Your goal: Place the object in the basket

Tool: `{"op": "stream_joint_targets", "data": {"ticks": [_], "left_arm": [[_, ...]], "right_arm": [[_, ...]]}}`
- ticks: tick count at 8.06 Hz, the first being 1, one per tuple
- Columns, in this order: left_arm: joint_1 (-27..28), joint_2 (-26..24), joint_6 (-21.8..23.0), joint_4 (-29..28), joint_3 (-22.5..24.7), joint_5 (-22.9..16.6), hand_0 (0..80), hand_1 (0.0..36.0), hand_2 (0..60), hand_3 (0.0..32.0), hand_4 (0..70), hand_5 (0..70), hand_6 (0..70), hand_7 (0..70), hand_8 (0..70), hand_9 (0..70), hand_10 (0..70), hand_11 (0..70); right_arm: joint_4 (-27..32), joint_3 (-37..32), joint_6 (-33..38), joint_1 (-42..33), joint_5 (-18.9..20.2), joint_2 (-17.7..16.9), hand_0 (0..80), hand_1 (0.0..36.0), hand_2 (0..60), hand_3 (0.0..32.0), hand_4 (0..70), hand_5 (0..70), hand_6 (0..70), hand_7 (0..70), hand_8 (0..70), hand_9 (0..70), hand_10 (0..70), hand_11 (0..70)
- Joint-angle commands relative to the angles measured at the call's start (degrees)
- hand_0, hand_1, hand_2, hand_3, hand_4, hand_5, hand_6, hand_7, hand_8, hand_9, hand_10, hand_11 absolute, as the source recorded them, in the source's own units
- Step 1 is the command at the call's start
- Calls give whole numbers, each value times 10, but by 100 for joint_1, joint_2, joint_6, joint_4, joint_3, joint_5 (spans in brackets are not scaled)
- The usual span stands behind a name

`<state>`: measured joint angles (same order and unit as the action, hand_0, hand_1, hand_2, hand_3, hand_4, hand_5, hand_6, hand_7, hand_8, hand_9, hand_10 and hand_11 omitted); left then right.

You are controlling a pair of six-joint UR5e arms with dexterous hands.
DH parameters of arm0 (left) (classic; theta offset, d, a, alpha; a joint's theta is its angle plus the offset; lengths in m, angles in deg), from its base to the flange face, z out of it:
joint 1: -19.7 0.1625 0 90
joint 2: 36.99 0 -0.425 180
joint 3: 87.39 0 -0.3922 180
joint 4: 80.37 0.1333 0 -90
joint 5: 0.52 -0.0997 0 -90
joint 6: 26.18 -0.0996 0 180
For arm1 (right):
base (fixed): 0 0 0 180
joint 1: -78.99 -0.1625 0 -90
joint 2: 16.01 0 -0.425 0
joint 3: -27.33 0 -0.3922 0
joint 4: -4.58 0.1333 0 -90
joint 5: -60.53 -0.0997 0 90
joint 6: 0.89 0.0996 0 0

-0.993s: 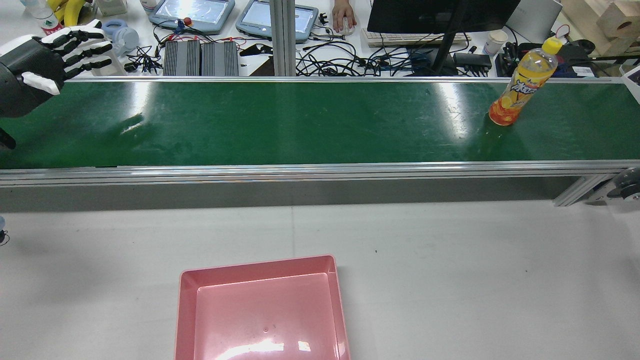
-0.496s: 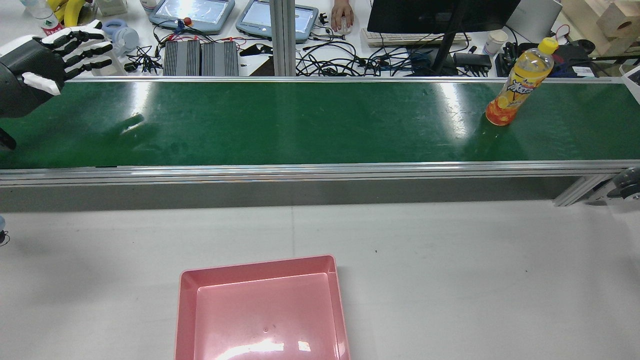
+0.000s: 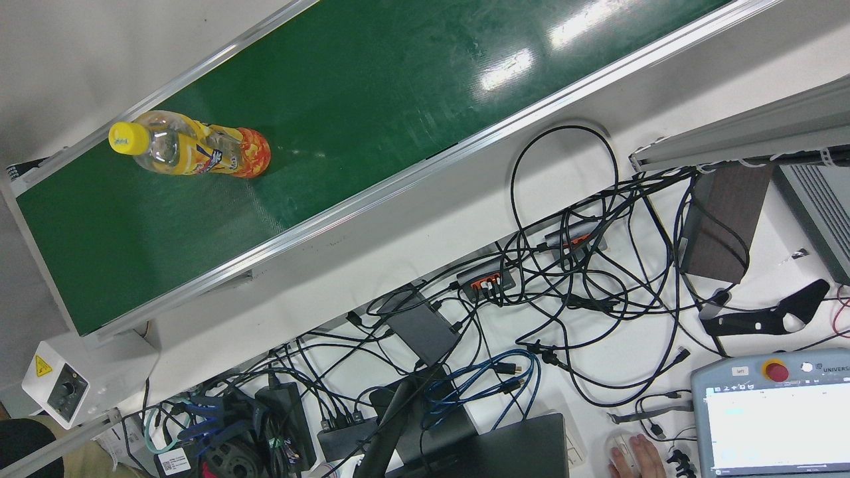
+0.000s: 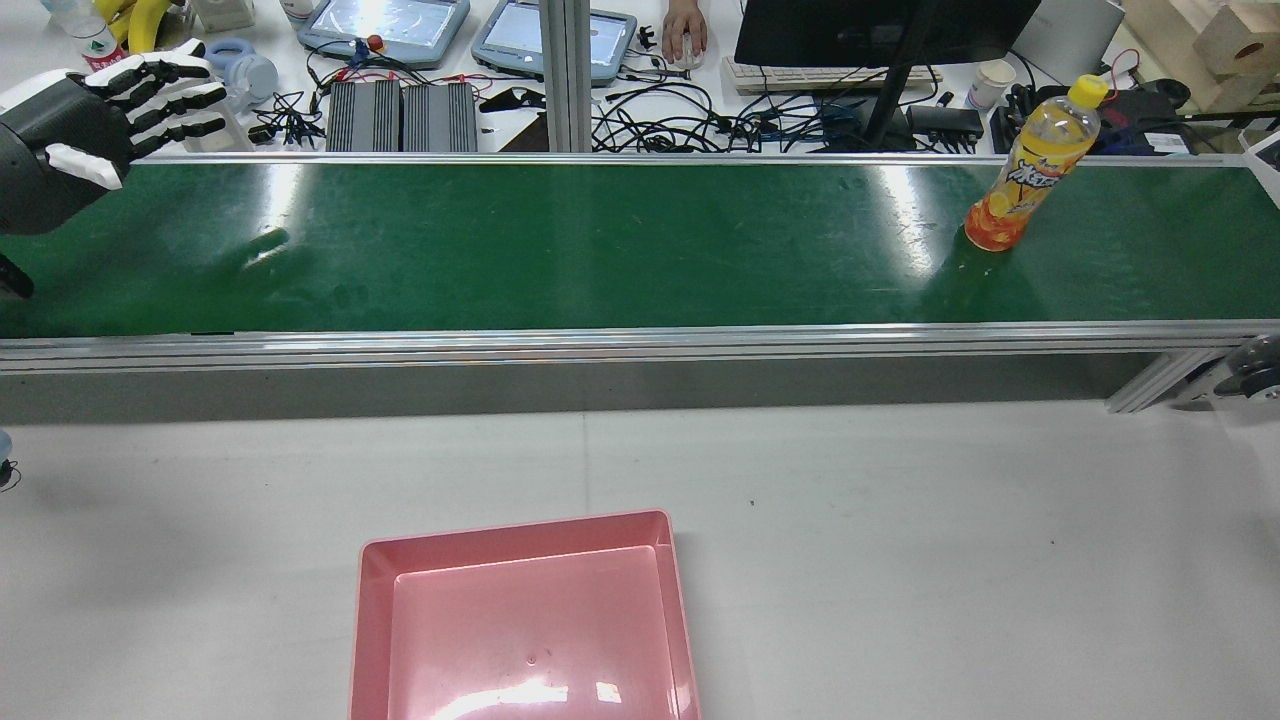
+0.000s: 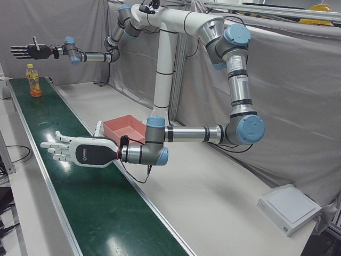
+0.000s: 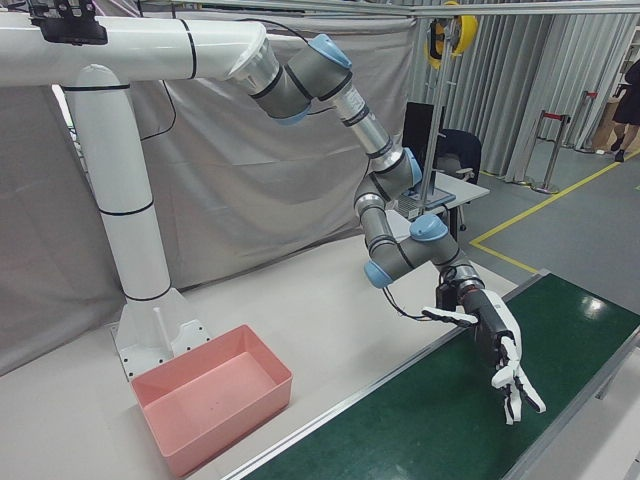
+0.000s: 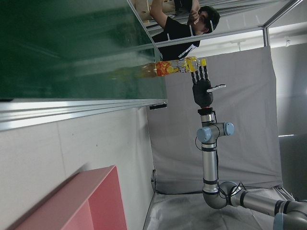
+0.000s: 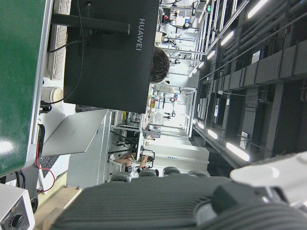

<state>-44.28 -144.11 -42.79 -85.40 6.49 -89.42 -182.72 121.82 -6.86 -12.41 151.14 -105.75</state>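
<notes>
Standing upright on the green conveyor belt [image 4: 600,250], an orange drink bottle [image 4: 1030,170] with a yellow cap occupies the upper right of the rear view, about midway across the belt's width. The front view places it at the upper left of the frame, where it appears to lean leftward along the belt.

The left hand [image 4: 90,130] hovers at the upper left edge of the rear view, fingers spread wide and holding nothing, well apart from the bottle. In the left-front view the same hand [image 5: 80,152] reaches out flat over the belt in the lower left of the frame. The right hand [image 5: 29,50] is raised high in the upper left of that view, above the bottle, its fingers also splayed wide and empty. The left hand view shows it upper right of centre, just beside the bottle's cap without touching it.

A pink basket [image 4: 520,530] sits on the white table [image 4: 900,550] at the bottom centre of the rear view, on the near side of the belt. Beyond the belt, at the top of the frame, a person's hand [image 4: 685,30] rests on a mouse beside a dark monitor [image 4: 880,30].
</notes>
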Motion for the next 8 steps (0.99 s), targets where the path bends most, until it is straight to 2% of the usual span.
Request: {"op": "stream_joint_targets", "data": {"ticks": [1,8], "left_arm": [[0,-20,0,19,8,5,486,67,0,56,131,294,26,17,111,117,86,132],[0,-20,0,19,-1,5,485,67,0,50,134,296,29,17,110,115,87,135]], "right_arm": [[0,0,0,0,0,0,0,0,0,0,0,0,0,0,0,0,0,0],[0,0,0,0,0,0,0,0,0,0,0,0,0,0,0,0,0,0]]}}
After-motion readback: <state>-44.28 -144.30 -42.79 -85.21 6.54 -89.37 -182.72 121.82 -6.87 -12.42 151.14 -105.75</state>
